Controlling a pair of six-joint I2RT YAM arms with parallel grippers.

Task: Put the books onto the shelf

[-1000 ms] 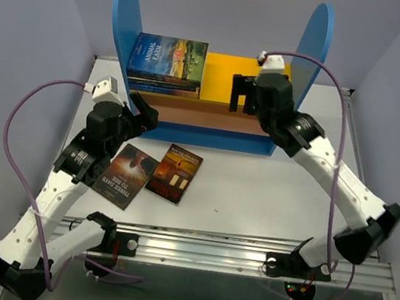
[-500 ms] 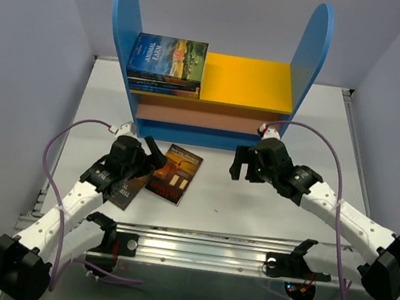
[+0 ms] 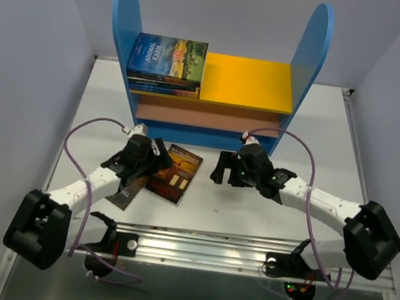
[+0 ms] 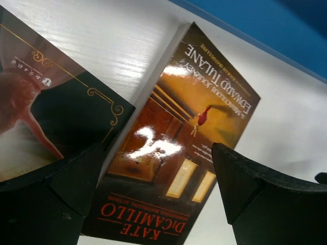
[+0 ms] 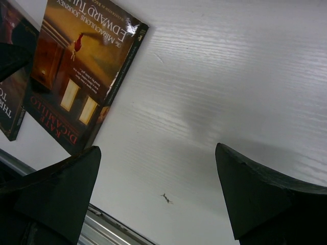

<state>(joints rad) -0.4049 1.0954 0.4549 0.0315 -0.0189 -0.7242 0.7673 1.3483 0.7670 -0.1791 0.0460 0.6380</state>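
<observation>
Hovering my left claw (image 3: 156, 151) wide open, empty, directly over orange book (image 3: 175, 174) flat on desk (image 3: 236, 211). Its long axis points roughly toward shelf (image 3: 202, 134). Dark book (image 3: 123, 193) just beside, left. Right claw (image 3: 221, 169) open, empty, just right of it. Left nearer.

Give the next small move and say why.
Probably lower the left gripper onto the orange book and close: its open jaws hang right over that book, which lies flat on the table, off the shelf.
</observation>
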